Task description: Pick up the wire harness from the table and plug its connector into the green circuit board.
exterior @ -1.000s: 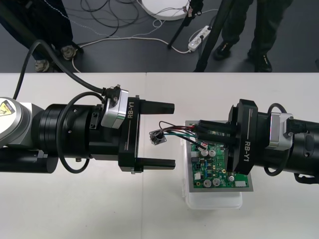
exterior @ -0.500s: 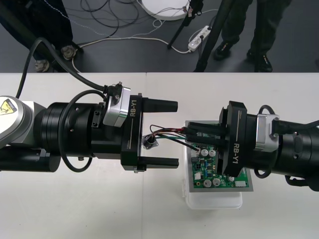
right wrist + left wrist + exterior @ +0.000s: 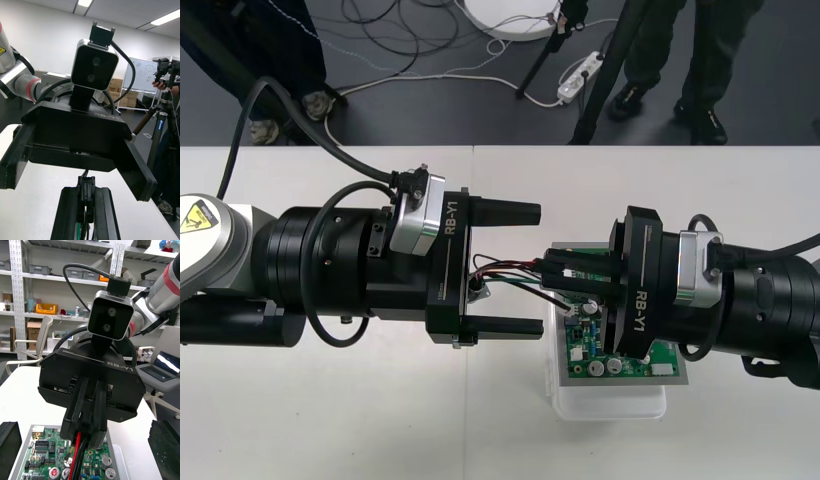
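1. Wire harness is a few thin wires, red, black and green. It hangs in the air just off the left side of the green circuit board. It is not lying on the table.
2. Its small black plug sits between the right gripper's fingers. The plug is held above the board and is not pushed into it.
3. Its round metal socket is at the other end of the wires, farther left of the board. It sits in the gap between the left gripper's two fingers. It is not clear if it touches them.
4. The right gripper is over the far left part of the board. Its fingers are pressed together and pinch the harness at the plug end.
5. The left gripper is just left of the board. Its fingers are spread wide, one on the far side of the wires and one on the near side.
6. The board has small round parts on it and sits on a white base.
7. The base rests on a plain light table.
8. Past the table's far edge, beyond the board, is dark floor. A white power strip lies on it.
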